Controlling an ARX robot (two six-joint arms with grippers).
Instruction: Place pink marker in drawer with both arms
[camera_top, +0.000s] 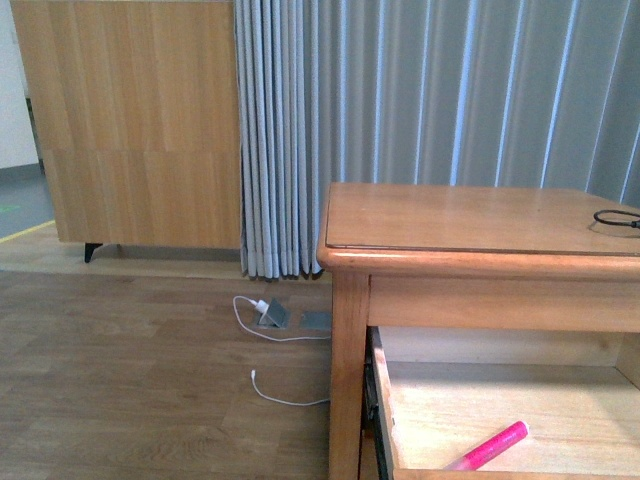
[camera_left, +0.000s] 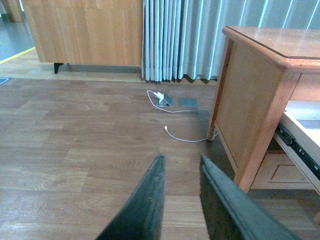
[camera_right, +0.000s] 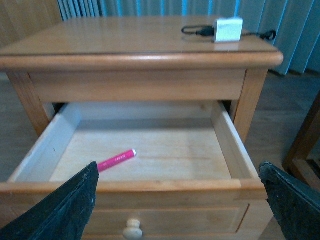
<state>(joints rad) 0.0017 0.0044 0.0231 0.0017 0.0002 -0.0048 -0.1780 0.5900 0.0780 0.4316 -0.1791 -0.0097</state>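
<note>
Only the right wrist view shows the one knob (camera_right: 132, 229) of the drawer (camera_right: 150, 186); one pink marker (camera_right: 116, 160) lies inside. The left jaws part narrowly, the right jaws widely, both empty.

Left tool (camera_left: 182, 159) ajar, right tool (camera_right: 178, 169) spread wide

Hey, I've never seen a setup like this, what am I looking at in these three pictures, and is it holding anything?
It is a robot with two arms. One picture looks forward from its body; the others come from cameras on each wrist. The black shapes are its tools: the left tool over the floor, the right tool before the open drawer. Both are open and empty. The pink marker lies inside the drawer. A white box sits on the cabinet.
</note>
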